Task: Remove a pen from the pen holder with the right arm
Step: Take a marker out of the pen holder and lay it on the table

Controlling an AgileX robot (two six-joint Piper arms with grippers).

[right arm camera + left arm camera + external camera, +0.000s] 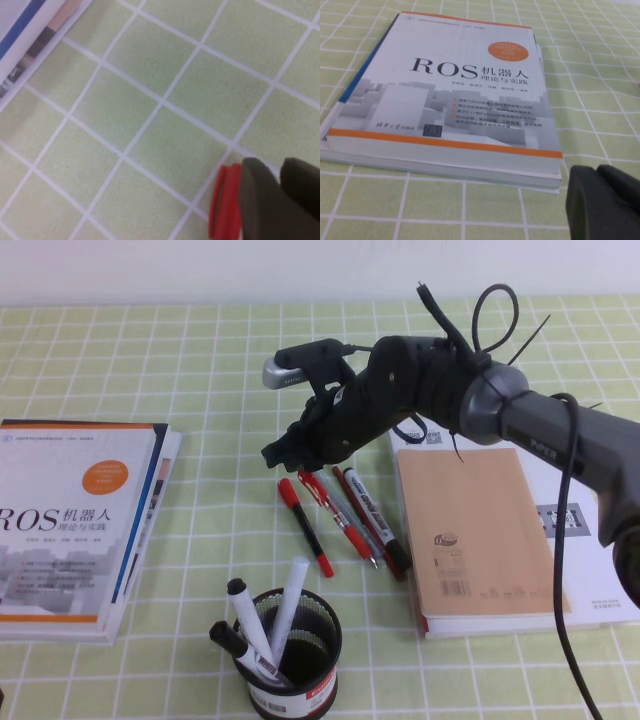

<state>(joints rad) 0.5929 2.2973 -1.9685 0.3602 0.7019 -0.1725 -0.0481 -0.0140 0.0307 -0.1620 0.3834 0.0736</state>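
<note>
The black mesh pen holder [305, 685] stands at the table's front centre with three markers in it: two black-capped [247, 622] [232, 642] and one white [291, 592]. Behind it four pens lie side by side on the cloth: a black pen with red cap [304, 524], a red pen [334, 502], a grey pen and a dark marker [374, 521]. My right gripper [279, 453] hovers low just beyond their far ends, well away from the holder. Its fingers [260, 195] are shut with nothing between them, and a red pen end [222, 200] lies just beside them. My left gripper [596, 172] is shut beside the ROS book [460, 90].
The ROS book [70, 530] lies on a stack at the left. A tan-covered book [480, 530] lies on another at the right, under my right arm. A green checked cloth [200, 360] covers the table. A book's edge [30, 40] shows in the right wrist view.
</note>
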